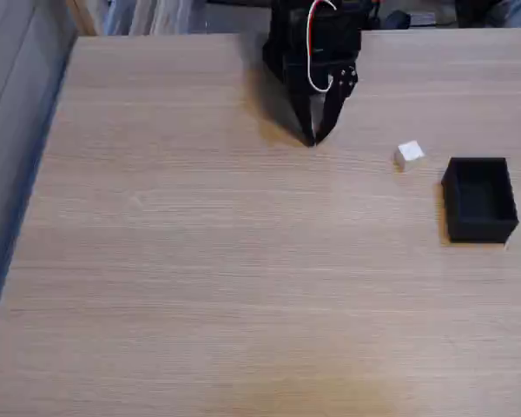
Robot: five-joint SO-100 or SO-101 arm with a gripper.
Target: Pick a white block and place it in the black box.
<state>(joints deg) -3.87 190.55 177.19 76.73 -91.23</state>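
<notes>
A tiny white block (409, 155) lies on the wooden table (200, 261) at the right, a short way to the left of the black box (479, 199) and apart from it. The box is open-topped and looks empty inside. My black gripper (313, 139) hangs from the top centre of the fixed view, pointing down at the table, well to the left of the block. Its two fingertips meet at a point with nothing between them.
The table's left edge runs diagonally down the left side, with a grey floor beyond it. Clutter and the arm's base (317, 35) sit along the far edge at the top.
</notes>
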